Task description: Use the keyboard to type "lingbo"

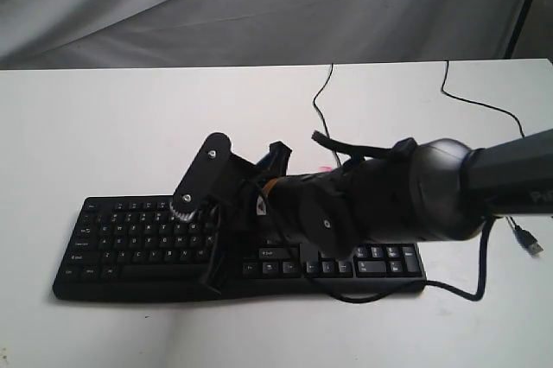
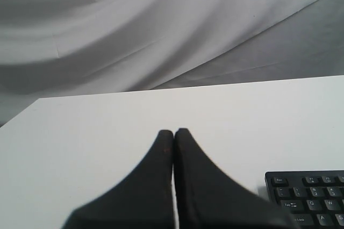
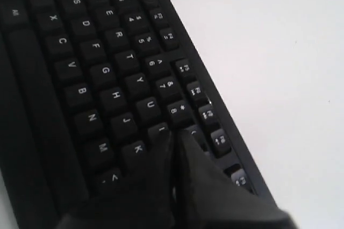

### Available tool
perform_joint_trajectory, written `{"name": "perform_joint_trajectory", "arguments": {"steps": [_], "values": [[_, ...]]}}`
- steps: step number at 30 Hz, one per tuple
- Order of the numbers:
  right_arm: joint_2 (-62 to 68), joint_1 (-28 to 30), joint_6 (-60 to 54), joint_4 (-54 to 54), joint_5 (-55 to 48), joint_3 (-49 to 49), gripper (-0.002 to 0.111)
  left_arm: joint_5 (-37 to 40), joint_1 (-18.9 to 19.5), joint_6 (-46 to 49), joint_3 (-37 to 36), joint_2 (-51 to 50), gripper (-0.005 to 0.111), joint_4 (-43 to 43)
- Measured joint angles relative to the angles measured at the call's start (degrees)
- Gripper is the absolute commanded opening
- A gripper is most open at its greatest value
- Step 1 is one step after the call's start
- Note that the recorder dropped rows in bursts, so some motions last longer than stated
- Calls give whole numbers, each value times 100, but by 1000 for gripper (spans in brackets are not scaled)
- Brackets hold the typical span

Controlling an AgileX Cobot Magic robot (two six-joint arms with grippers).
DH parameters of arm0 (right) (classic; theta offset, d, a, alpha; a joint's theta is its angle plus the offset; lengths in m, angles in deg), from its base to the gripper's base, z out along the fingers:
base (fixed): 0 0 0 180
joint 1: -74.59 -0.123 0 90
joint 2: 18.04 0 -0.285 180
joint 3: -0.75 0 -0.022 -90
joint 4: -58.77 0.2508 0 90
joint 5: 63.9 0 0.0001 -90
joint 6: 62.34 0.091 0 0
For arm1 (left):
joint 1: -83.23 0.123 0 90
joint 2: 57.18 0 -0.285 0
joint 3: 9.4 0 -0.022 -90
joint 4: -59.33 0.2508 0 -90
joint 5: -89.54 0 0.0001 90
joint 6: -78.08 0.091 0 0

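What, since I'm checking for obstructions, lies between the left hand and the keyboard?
Nothing but bare white table. The left wrist view shows no object between the shut left hand and the keyboard corner.

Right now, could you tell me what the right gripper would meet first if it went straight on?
Probably the keyboard: the right gripper, jaws shut, points at the keys, its tip right beside the I key. Whether it already touches, I cannot tell.
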Motion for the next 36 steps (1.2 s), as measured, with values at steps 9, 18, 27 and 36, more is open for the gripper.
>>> {"name": "perform_joint_trajectory", "arguments": {"steps": [9,18,27,36], "values": [[178,0,-60,-124,-372,250,0,0,0,0,0,0,1,0],[483,0,-60,-147,-372,250,0,0,0,0,0,0,1,0],[524,13,-60,-147,-336,250,0,0,0,0,0,0,1,0],[524,61,-60,-147,-336,250,0,0,0,0,0,0,1,0]]}}
